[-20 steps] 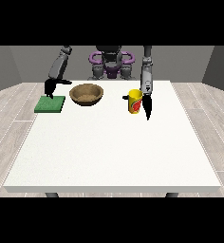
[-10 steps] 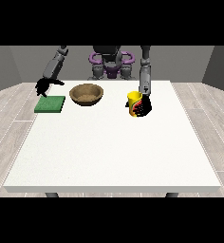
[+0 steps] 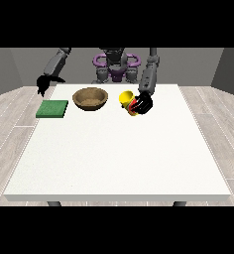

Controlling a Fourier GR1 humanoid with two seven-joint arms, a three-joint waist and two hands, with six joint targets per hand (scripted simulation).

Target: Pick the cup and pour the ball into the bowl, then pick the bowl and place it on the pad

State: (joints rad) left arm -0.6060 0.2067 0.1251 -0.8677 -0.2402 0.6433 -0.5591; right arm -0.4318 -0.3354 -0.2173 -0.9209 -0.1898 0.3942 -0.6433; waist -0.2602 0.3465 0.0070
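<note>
A yellow cup (image 3: 127,100) with a red mark on its side is tilted with its top towards the bowl, and the hand at the view's right (image 3: 144,103) is curled round it. A brown wooden bowl (image 3: 90,98) stands on the white table (image 3: 119,154) just left of the cup. Further left lies a flat green pad (image 3: 52,108). The hand at the view's left (image 3: 42,83) hangs in the air above and behind the pad, holding nothing. The ball is not visible.
The robot's purple and grey torso (image 3: 116,66) stands behind the table's far edge. Grey plank floor surrounds the table on all sides.
The hand at the view's right has closed on the cup and tipped it towards the bowl. The hand at the view's left has risen and drawn back from the pad.
</note>
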